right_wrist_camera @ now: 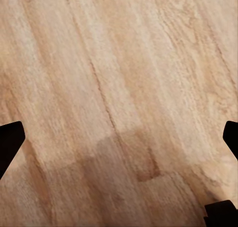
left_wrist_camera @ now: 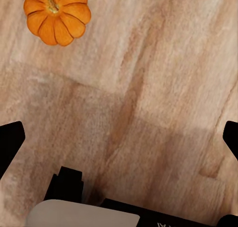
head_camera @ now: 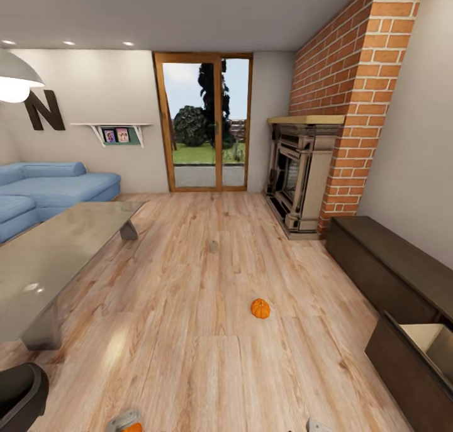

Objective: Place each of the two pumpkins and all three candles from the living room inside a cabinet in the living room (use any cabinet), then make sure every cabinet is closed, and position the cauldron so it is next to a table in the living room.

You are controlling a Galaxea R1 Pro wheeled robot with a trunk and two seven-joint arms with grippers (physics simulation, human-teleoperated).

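Pumpkin [head_camera: 260,308] on floor [head_camera: 189,331], cabinet [head_camera: 402,319] drawer open

The head camera looks forward and down across the floor [head_camera: 189,331]. Both wrist cameras face straight down, close over its planks [right_wrist_camera: 119,88]. The left wrist view shares a pumpkin [left_wrist_camera: 58,15] with the head view's bottom edge.

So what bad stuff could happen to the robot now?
The small orange ribbed pumpkin lies loose on the wooden floor and might roll away if nudged. The tiny beige candle farther off could get knocked over. The dark brown cabinet's open drawer juts into the room, so the robot might bump it while driving.
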